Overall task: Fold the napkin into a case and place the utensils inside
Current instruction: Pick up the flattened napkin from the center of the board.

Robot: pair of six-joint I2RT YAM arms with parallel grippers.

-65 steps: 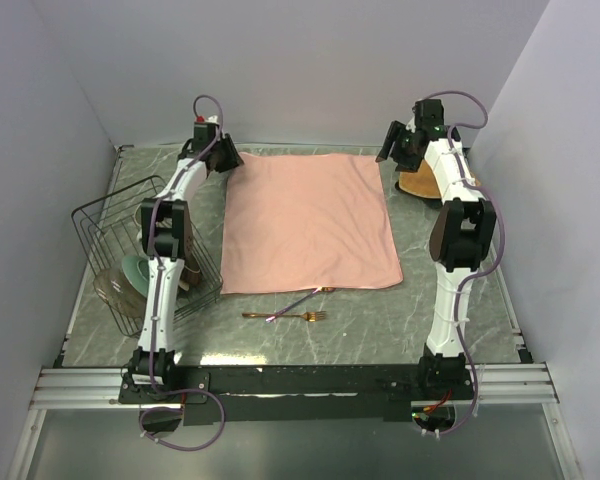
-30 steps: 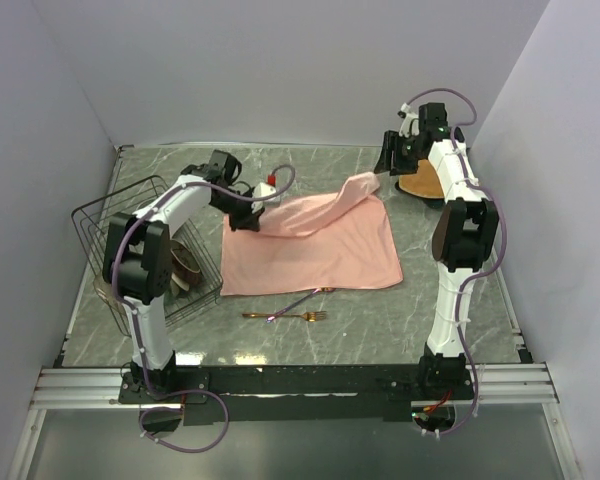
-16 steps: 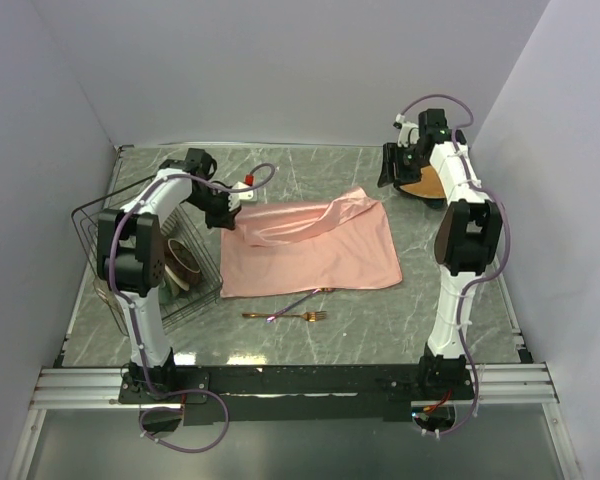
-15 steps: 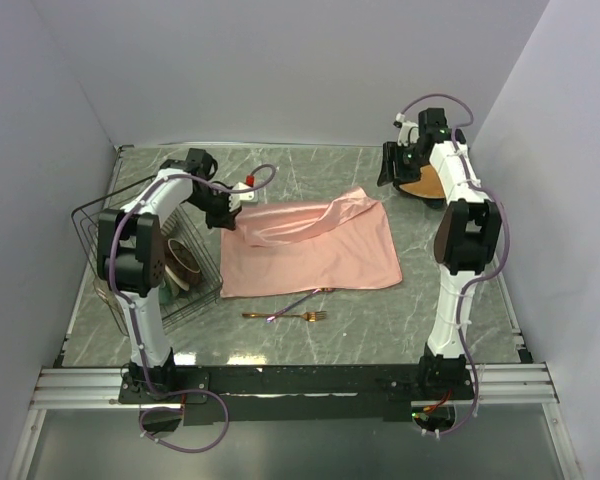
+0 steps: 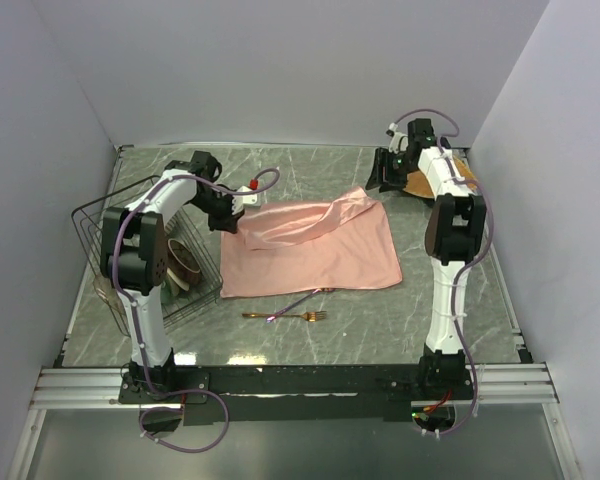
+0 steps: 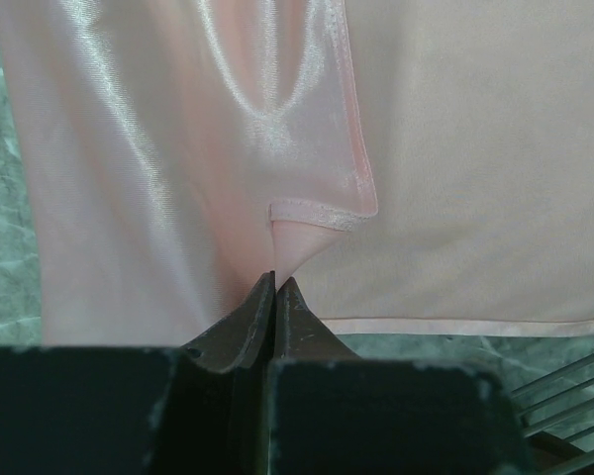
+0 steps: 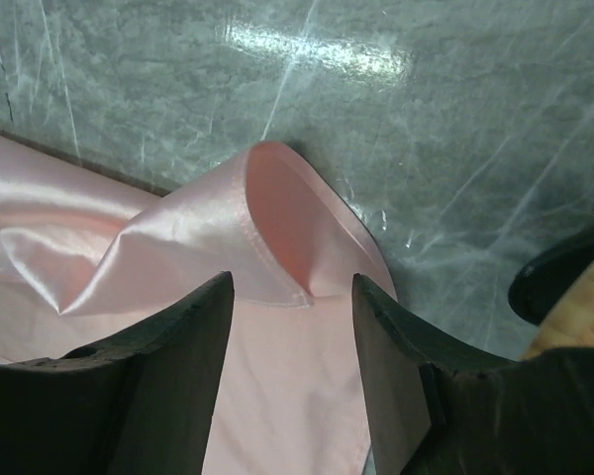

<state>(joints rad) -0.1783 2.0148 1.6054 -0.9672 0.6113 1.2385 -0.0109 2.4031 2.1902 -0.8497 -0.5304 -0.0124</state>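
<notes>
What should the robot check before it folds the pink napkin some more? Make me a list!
1. Left jaws pinching a napkin corner: ok, shut on the cloth.
2. Right jaws free of the cloth: ok, open over the curled corner.
3. Fold lying flat: not ok, the far edge is bunched up.
4. Fork off the napkin: ok.
5. Spoon off the napkin: cannot tell, its tip meets the near edge.

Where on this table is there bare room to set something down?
The marble tabletop is bare along the far edge behind the salmon-pink cloth napkin, and on the near strip in front of the slim gold fork. Crowded: the black wire rack on the left, the orange-tan woven mat far right.
</notes>
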